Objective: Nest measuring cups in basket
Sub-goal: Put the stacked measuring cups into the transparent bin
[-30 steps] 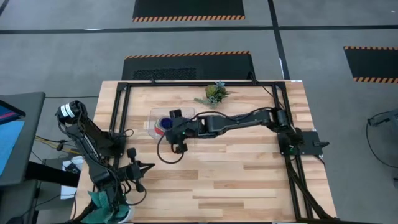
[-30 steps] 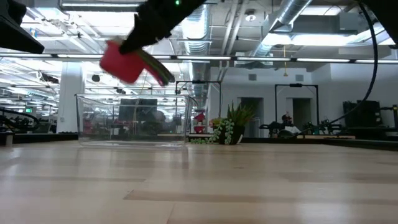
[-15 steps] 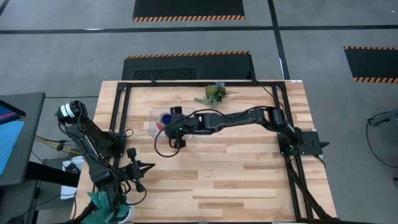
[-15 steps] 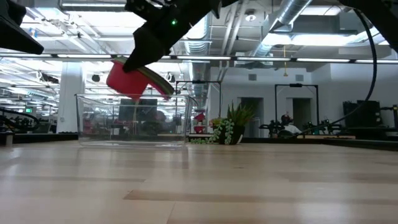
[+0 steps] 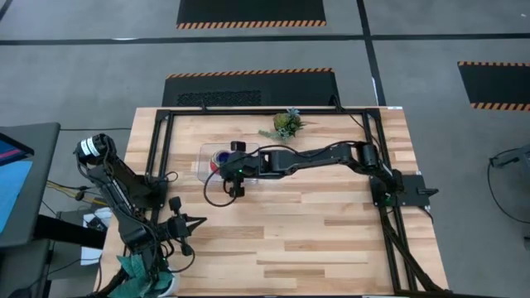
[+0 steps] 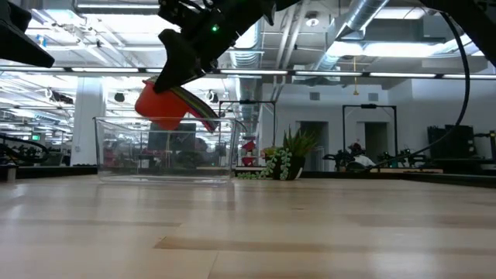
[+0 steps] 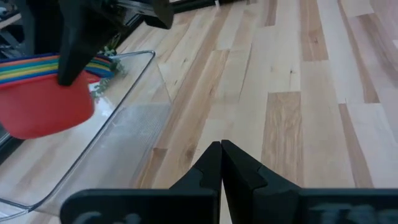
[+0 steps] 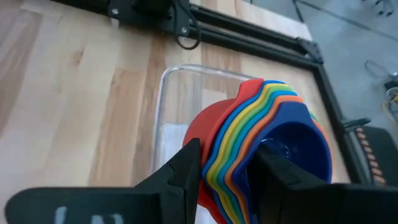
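Note:
The measuring cups [image 8: 281, 138] are nested in one stack: red outermost, then yellow, green, orange and blues, with the handles fanned together. My right gripper [image 5: 226, 161] is shut on this stack above the clear basket [image 5: 204, 170]. In the low view the red cup [image 6: 160, 105] hangs tilted, its bottom dipping just below the basket's rim [image 6: 124, 119]. The basket rests flat on the table's far left part. My left gripper [image 5: 199, 222] is shut and touches nothing, at the table's near left corner; its wrist view shows the red cup [image 7: 43, 109]. My right gripper pinches the nested bowls' walls between its two fingers [image 8: 186, 167], at the rims. The fingers slant down from the table's right side and lie across the bowls' rims. The stack is lifted clear and tilted, with the handles slanting down about as low as the bowls, inside the basket's outline.
A small green plant sprig [image 5: 286, 124] lies near the far edge, right of the basket. A black frame [image 5: 157, 145] runs along the table's left, far and right sides. A teal cloth [image 5: 132, 269] hangs off the near left corner. Bare wood lies across the middle and near side.
My right gripper has carried the nested stack down and a little toward the table's far edge. The red cup has dropped from well above the basket's rim until its bottom dips below the rim. The gripper has stayed shut on the bowls' walls.

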Controlling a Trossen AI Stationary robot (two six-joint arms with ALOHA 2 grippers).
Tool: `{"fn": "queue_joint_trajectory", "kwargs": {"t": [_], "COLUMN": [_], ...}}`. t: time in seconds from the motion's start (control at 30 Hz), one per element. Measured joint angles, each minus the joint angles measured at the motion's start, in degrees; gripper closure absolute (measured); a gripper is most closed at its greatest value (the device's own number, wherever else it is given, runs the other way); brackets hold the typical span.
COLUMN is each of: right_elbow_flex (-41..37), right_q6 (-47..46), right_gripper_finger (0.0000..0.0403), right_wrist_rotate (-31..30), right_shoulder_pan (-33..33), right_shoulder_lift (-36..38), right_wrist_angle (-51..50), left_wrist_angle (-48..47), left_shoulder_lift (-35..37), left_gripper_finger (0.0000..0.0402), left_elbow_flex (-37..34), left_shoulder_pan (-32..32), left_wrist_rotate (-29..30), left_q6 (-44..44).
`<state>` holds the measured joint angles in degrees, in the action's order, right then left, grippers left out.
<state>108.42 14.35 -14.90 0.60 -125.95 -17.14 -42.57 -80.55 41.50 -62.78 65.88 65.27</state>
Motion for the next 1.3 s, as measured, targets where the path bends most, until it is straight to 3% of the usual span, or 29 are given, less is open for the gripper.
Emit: {"fn": "queue_joint_trajectory", "kwargs": {"t": [0.43,1.3], "right_elbow_flex": [0.00,0.02], "right_q6": [-3.74,-6.79], "right_gripper_finger": [0.0278,0.0277], "right_wrist_rotate": [0.11,0.12], "right_shoulder_pan": [0.26,-0.39], "right_shoulder_lift": [0.00,-3.69], "right_wrist_angle": [-4.43,-3.98], "left_wrist_angle": [0.09,1.20], "left_shoulder_lift": [0.00,0.00], "left_gripper_finger": [0.0401,0.0401], "left_elbow_flex": [0.00,0.00], "left_shoulder_pan": [0.00,0.02], "left_wrist_rotate": [-1.58,-1.88], "left_q6": [0.56,-0.47]}}
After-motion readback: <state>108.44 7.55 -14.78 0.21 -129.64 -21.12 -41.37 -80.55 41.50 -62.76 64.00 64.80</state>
